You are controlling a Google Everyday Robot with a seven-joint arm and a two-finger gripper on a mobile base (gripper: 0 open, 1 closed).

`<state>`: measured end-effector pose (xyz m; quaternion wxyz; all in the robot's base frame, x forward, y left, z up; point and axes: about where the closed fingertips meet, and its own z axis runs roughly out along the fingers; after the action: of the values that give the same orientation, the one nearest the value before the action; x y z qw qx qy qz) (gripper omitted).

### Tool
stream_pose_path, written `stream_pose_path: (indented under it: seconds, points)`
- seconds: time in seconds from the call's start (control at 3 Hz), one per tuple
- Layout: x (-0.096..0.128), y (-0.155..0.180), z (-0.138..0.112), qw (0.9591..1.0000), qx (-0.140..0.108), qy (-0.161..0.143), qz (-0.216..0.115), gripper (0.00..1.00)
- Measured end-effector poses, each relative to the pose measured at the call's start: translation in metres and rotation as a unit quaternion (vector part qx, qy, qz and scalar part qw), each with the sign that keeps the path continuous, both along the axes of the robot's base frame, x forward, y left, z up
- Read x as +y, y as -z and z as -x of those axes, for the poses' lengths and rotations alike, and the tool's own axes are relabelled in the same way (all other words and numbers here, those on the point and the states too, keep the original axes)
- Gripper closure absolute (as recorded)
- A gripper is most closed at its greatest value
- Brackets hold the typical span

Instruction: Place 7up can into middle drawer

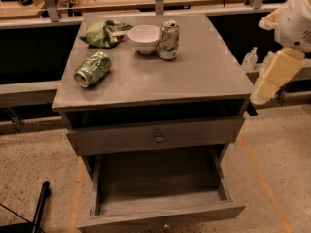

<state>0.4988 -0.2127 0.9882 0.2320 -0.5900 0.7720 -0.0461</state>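
Speckled floor lies under a grey table (209,79); its middle drawer (160,198), nearest the camera, stands pulled out with tray floor exposed, judged ready to receive, below the knob drawer (194,132). On top a dented green can (92,69) lies on its side, and further back the 7up can (168,40) stands upright, long axis vertical, silver top up, just beside a bowl (145,37). At the table's right the gripper (266,84) hangs well apart from that can; it is open.

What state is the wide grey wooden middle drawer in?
Open: the wide grey wooden middle drawer is pulled out, its bare floor showing. The hand hangs right of the grey cabinet.
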Motion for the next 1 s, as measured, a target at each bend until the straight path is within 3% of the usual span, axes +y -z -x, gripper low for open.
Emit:
stream_pose_path:
  seconds: [0.33,0.67,1.0]
  points:
    - [0.016,-0.016,-0.072,0.9959,-0.063,-0.024,-0.06,0.0]
    - [0.052,-0.02,-0.143,0.9773,-0.123,-0.044,-0.167,0.0]
    - [0.096,-0.022,-0.197,0.9473,-0.177,-0.065,-0.259,0.0]
